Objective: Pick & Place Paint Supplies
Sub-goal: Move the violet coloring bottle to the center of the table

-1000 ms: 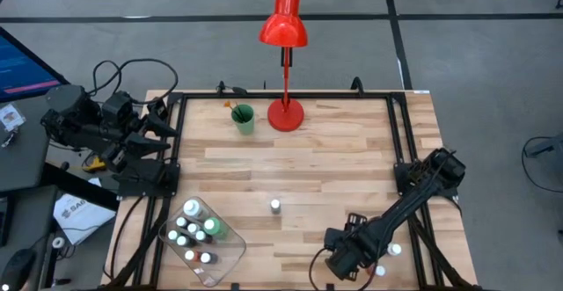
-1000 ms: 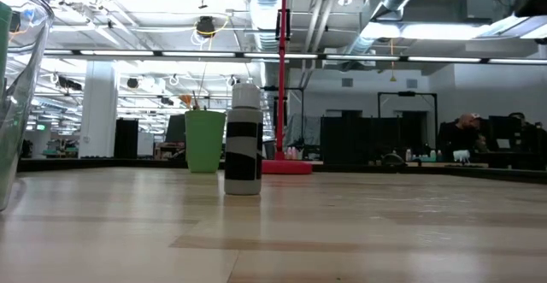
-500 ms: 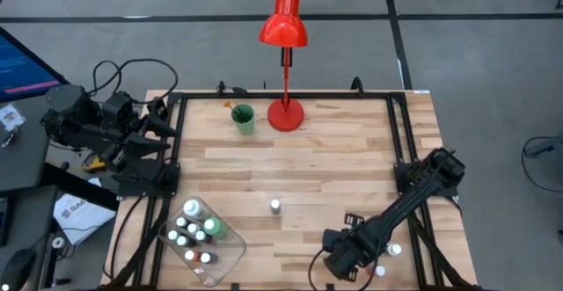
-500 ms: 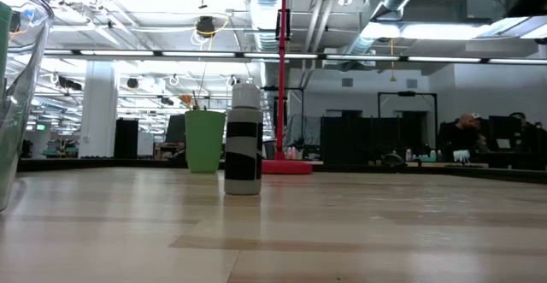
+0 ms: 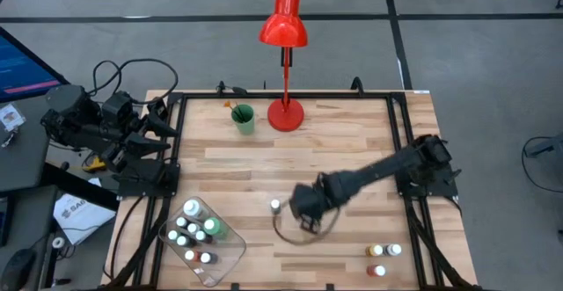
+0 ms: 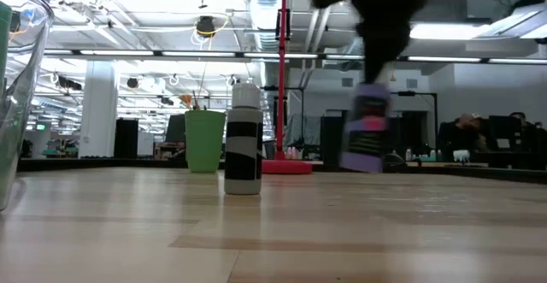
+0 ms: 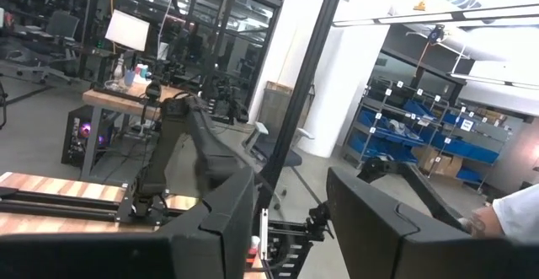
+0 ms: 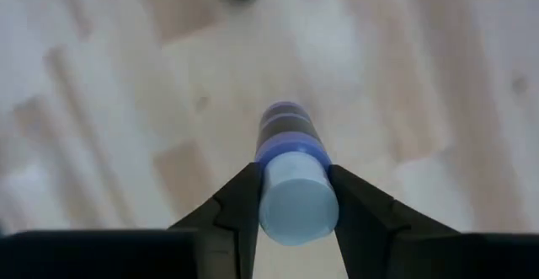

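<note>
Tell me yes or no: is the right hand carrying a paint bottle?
Yes, the right hand is closed on a purple paint bottle by its white cap, and the low view shows that bottle hanging above the table.

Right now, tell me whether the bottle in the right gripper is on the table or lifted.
Lifted: the purple bottle hangs clear above the table.

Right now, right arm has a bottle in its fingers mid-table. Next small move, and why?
Probably carry it on toward the clear tray and stop above it. The right gripper is clamped on a purple bottle just under its white cap, hanging clear of the table. It is beside the lone striped bottle, short of the tray where other bottles already sit.
</note>
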Tool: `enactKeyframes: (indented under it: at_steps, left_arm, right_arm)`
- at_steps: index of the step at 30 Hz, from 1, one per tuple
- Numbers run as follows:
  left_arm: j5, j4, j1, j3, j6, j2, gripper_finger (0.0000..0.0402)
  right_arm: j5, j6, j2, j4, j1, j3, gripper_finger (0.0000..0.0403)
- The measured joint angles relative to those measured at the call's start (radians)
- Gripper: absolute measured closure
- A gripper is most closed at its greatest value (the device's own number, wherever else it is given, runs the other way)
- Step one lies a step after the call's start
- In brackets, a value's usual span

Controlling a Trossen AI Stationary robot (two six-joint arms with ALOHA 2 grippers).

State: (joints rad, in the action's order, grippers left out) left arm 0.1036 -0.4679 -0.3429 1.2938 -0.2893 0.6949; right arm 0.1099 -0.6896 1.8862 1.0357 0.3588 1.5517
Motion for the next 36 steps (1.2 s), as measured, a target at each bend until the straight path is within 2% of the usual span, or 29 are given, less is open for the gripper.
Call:
enactKeyframes:
  at_steps: [6, 13, 23, 36]
  left_arm:
    - [0.000, 0.000, 0.000, 0.000, 0.000, 0.000, 0.0261]
    - [0.000, 0.000, 0.000, 0.000, 0.000, 0.000, 0.0261]
    - [0.000, 0.000, 0.000, 0.000, 0.002, 0.000, 0.0261]
    - [0.000, 0.000, 0.000, 0.000, 0.005, 0.000, 0.0261]
  right_arm:
    - [-0.002, 0.077, 0.000, -0.052, -0.149, 0.000, 0.0285]
    - [-0.004, 0.117, 0.000, -0.069, -0.223, 0.000, 0.0283]
    - [-0.003, 0.124, 0.000, -0.079, -0.233, -0.019, 0.0281]
    - [-0.009, 0.113, 0.000, 0.005, -0.208, -0.021, 0.0281]
